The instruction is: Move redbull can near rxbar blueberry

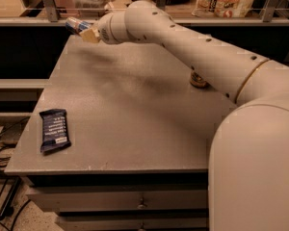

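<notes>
Above the grey table's [135, 105] far left corner, the redbull can [76, 25] lies tilted in the gripper [85, 31], whose fingers pinch it, well apart from the rxbar blueberry [54, 130] lying flat near the table's front left edge.

The redbull can [76, 25], blue and silver, lies tilted in the hand [86, 32] above the tabletop's [135, 105] far left corner. The rxbar blueberry [54, 129], dark navy, lies flat near the front left edge, well apart.
</notes>
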You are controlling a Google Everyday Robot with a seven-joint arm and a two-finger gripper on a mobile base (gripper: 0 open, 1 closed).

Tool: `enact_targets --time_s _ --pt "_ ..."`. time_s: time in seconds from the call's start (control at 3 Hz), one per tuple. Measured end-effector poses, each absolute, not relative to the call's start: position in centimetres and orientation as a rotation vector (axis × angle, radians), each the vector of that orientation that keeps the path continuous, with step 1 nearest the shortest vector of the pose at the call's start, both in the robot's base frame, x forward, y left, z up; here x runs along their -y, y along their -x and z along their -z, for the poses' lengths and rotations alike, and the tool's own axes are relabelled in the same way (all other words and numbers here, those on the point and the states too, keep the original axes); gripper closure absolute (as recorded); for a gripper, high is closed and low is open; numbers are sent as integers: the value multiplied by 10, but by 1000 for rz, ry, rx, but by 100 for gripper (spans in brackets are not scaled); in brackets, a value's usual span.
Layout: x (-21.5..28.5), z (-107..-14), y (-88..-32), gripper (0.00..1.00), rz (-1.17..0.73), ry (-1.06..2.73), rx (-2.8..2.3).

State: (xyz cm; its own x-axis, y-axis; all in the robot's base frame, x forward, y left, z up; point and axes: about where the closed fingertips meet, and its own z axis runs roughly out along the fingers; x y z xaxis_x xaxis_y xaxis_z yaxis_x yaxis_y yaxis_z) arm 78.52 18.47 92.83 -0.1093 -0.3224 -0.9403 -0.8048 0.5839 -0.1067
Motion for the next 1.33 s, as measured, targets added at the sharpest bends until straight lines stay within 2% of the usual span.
enact_targets --time_s 0.33,1.0,1.33 --pt "-175 -957 -757 100 -605 1024 -1607" --pt "-184 -956 -748 100 -624 1090 -1603" --pt "-176 -948 -726 100 -605 1185 -1649"
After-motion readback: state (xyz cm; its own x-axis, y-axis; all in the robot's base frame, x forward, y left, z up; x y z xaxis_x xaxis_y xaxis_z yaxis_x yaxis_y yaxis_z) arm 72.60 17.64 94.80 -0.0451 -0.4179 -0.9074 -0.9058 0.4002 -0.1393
